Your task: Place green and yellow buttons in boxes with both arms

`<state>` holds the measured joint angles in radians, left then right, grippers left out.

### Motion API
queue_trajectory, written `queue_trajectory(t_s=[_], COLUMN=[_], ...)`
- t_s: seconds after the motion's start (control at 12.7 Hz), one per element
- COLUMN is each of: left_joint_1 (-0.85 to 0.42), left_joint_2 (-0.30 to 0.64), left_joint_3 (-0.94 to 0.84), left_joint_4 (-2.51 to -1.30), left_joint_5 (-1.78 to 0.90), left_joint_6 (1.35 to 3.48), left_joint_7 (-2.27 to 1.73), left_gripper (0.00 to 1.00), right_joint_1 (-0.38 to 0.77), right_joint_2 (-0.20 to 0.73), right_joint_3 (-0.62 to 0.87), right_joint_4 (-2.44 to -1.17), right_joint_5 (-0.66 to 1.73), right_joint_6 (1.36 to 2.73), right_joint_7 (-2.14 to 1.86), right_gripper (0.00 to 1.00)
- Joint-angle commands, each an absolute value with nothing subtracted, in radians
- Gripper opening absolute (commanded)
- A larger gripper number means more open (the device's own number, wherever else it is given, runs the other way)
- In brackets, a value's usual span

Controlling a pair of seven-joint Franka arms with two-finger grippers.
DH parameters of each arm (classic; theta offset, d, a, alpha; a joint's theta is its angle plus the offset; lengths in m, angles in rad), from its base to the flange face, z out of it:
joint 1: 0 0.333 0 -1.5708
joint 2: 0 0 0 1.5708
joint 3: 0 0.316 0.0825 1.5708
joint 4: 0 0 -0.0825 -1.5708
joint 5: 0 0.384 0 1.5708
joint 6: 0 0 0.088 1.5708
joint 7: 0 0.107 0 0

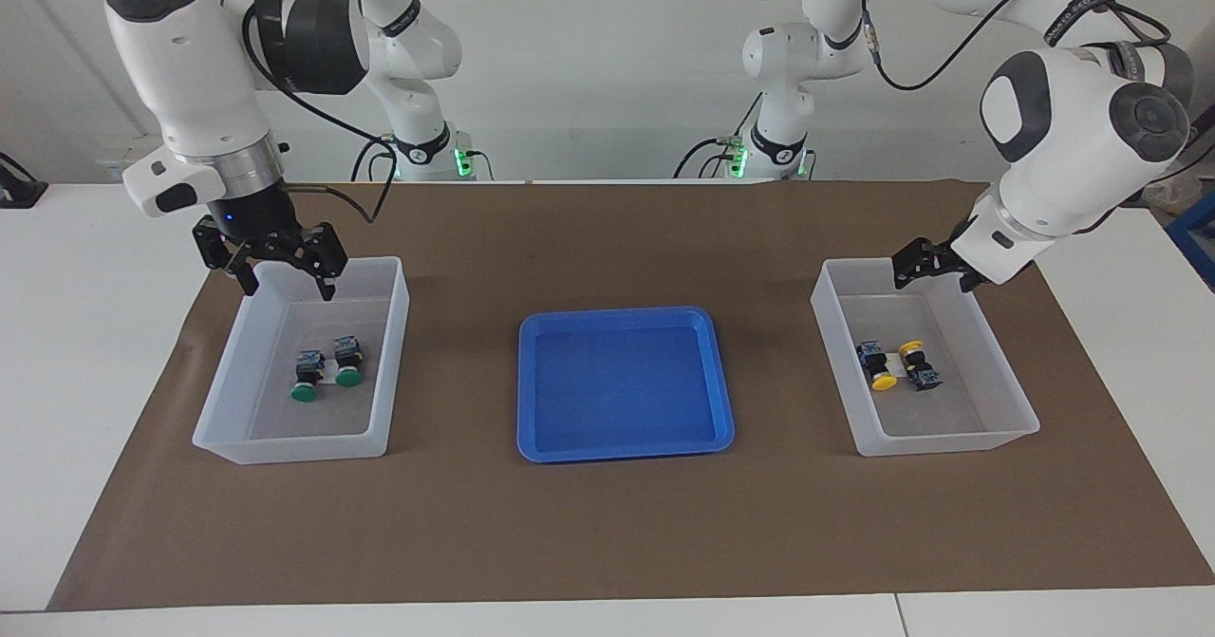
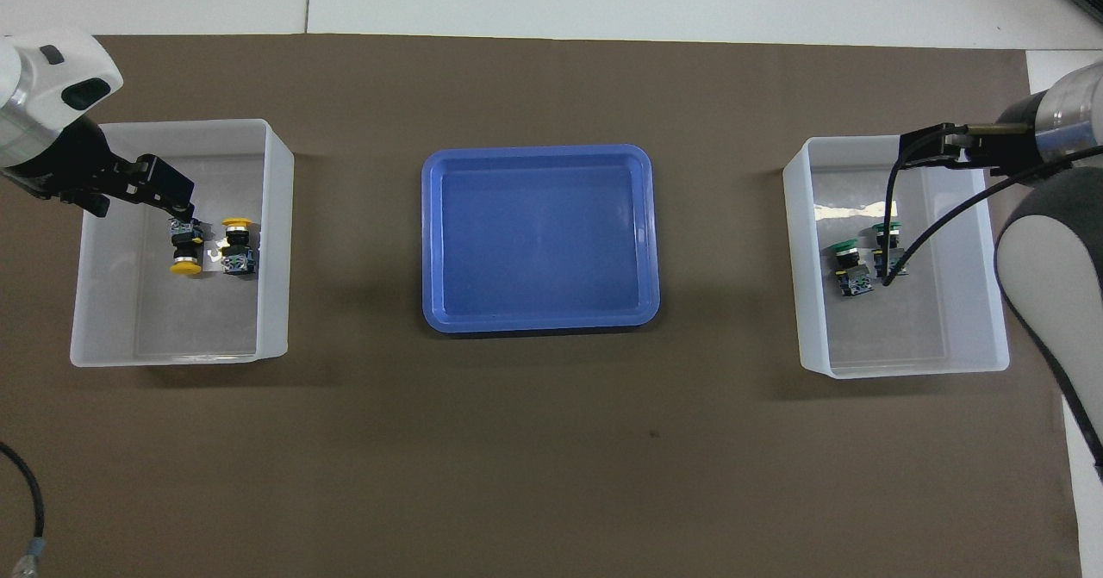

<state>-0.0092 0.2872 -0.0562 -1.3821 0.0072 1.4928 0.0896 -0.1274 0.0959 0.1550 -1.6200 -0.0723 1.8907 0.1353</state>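
Note:
Two green buttons (image 1: 304, 378) (image 1: 346, 364) lie side by side in the box (image 1: 294, 447) at the right arm's end of the table. My right gripper (image 1: 288, 281) hangs open and empty over that box's half farthest from the robots. Two yellow buttons (image 1: 878, 366) (image 1: 919, 364) lie in the other box (image 1: 949, 442) at the left arm's end. My left gripper (image 1: 932, 271) is open and empty over the inside of that box. In the overhead view the green buttons (image 2: 846, 268) and the yellow buttons (image 2: 185, 251) show in their boxes (image 2: 905, 369) (image 2: 172, 358), below the right gripper (image 2: 922, 149) and the left gripper (image 2: 168, 195).
A shallow blue tray (image 1: 626, 449) sits in the middle of the brown mat (image 1: 607, 533) between the two boxes, with nothing in it. It also shows in the overhead view (image 2: 539, 324). The white table (image 1: 85, 352) extends past the mat at both ends.

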Motion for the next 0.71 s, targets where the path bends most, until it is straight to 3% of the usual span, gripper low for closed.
queue_trajectory(t_s=[0.0,0.16,0.47,0.63], left_joint_1=[-0.054,-0.078,-0.071,-0.064], left_joint_2=[0.232,0.175,0.014,-0.015], left_joint_3=[-0.046,-0.048,-0.048,-0.046], left_joint_4=[-1.371,-1.426,-1.667,-1.71], left_joint_5=[0.009,0.008,0.008,0.008], left_joint_6=[1.463,1.465,1.561,1.577], left_joint_7=[0.039,0.031,0.035,0.044], left_gripper=[1.0,1.0,1.0,1.0], right_joint_1=[-0.149,-0.147,-0.052,-0.04], right_joint_2=[0.094,0.095,0.043,0.026], right_joint_3=[0.166,0.164,0.095,0.086], right_joint_4=[-1.602,-1.576,-1.588,-1.597], right_joint_5=[-0.058,-0.057,-0.055,-0.055], right_joint_6=[1.864,1.829,1.731,1.666], right_joint_7=[0.135,0.133,0.133,0.13], right_gripper=[1.0,1.0,1.0,1.0])
